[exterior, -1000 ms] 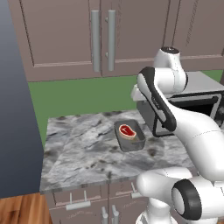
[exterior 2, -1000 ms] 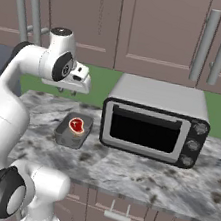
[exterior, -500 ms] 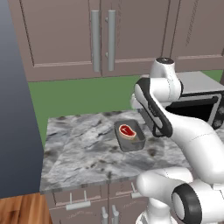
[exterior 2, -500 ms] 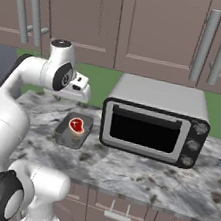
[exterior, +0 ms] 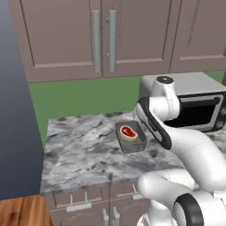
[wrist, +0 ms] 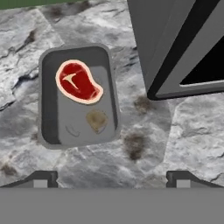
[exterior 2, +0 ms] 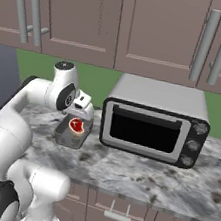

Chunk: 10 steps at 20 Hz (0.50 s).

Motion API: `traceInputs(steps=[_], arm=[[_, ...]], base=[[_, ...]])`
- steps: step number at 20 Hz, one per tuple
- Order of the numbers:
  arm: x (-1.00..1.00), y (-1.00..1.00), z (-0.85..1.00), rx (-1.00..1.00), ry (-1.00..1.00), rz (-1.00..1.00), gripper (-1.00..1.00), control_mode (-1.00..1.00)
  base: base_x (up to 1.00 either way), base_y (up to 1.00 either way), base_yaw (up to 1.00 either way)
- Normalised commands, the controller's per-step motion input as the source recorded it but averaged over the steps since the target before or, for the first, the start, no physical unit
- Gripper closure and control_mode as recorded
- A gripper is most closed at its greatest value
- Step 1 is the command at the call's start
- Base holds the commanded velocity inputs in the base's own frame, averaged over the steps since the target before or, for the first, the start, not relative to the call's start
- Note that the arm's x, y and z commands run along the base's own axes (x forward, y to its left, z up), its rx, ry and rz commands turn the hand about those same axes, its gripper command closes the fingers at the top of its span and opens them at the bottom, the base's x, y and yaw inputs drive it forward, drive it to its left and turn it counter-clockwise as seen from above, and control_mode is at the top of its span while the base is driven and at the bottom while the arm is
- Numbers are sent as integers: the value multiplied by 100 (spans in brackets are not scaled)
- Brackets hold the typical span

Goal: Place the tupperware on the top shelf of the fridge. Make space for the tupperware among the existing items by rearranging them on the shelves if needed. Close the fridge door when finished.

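Gripper (wrist: 111, 177) hovering wide open over the tupperware (wrist: 78, 95) sitting on the counter (wrist: 26, 39) beside the oven (wrist: 183, 43); off-centre descent risks a fingertip clipping the rim.

It is a home kitchen. Brown wall cabinets (exterior: 101, 35) w/ long metal handles hang over a marble counter (exterior: 84, 152). A toaster oven (exterior 2: 154, 120) stands on it.

Grey tupperware (wrist: 78, 127) with a raw steak (wrist: 78, 82) on marble counter (wrist: 192, 131), beside a toaster oven's corner (wrist: 175, 48).
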Motion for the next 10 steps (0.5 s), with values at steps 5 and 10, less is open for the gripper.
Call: traceInputs(steps=[5, 10], arm=[[53, -16, -25, 1, 5, -9, -100, -100], [44, -3, -60, 0, 10, 0, -100, -100]], base=[[0, 0, 0], [0, 0, 0]])
